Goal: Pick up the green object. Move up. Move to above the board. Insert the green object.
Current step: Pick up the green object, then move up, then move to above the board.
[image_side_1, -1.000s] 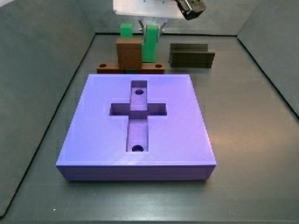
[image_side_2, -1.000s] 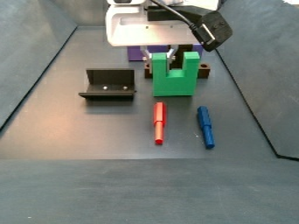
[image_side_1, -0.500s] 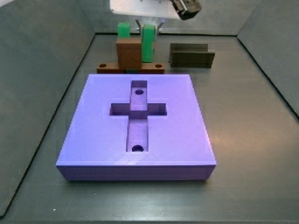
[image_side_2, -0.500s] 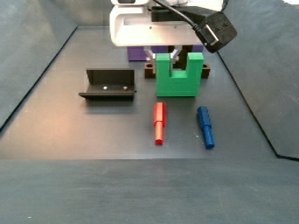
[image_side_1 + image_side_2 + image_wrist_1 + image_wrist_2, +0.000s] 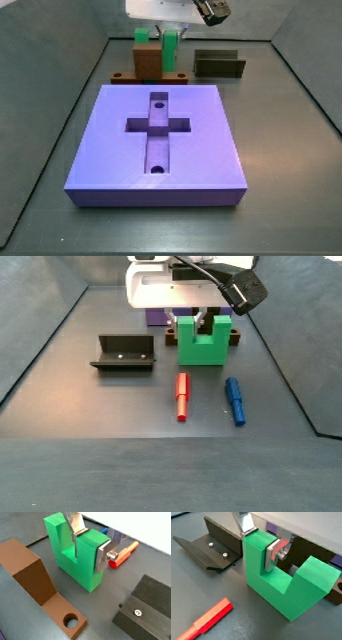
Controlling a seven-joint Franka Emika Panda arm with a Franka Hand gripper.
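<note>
The green object (image 5: 203, 346) is a bright green U-shaped piece. It stands on the floor with its legs up, beyond the far end of the board (image 5: 160, 130), a lavender slab with a cross recess. My gripper (image 5: 201, 318) comes down from above. In both wrist views its silver fingers press on either side of one leg of the green object (image 5: 77, 559) (image 5: 284, 587). The gripper (image 5: 90, 542) (image 5: 258, 542) is shut on that leg. In a side view the green object (image 5: 171, 50) stands behind the brown block (image 5: 144, 55).
The brown block (image 5: 30, 572) has a flat foot with a round hole. The fixture (image 5: 124, 353) (image 5: 221, 64) stands to one side. A red pin (image 5: 182, 395) and a blue pin (image 5: 235, 400) lie on the floor near the green object. Grey walls close in the floor.
</note>
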